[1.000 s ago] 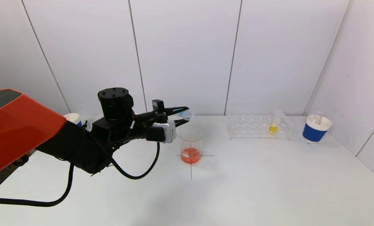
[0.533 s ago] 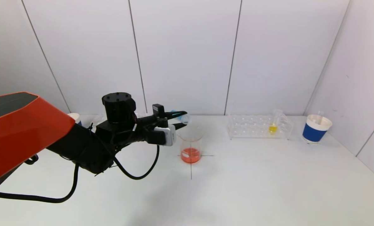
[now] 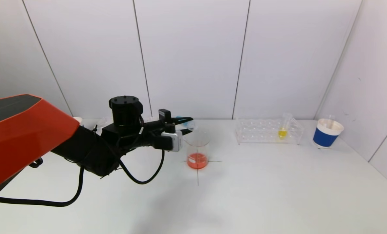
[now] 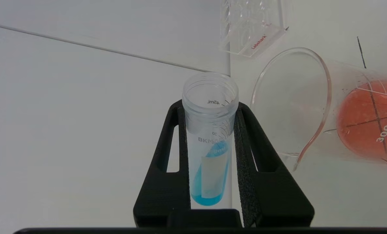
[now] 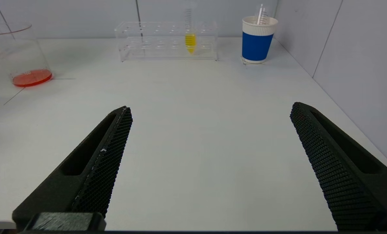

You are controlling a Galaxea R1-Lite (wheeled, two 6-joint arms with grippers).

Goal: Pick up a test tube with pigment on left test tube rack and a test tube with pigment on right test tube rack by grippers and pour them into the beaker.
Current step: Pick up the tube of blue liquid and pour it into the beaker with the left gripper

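My left gripper [image 3: 188, 125] is shut on a clear test tube [image 4: 209, 139] with blue pigment, held nearly level with its open mouth just left of the beaker's rim. The glass beaker [image 3: 197, 149] stands at the table's middle with orange-red liquid in its bottom; it also shows in the left wrist view [image 4: 326, 107]. A tube with yellow pigment [image 3: 283, 127] stands in the clear right rack [image 3: 267, 131]. My right gripper [image 5: 211, 112] is open and empty above bare table, out of the head view. The left rack is mostly hidden behind my left arm.
A blue and white paper cup [image 3: 329, 133] stands at the far right near the wall. Another cup's rim [image 3: 77, 120] peeks out behind my left arm. A black cross [image 3: 198, 172] marks the table under the beaker.
My left gripper with the blue tube has come down slightly and drawn a little left, staying beside the beaker's rim. The beaker and the right rack have not moved.
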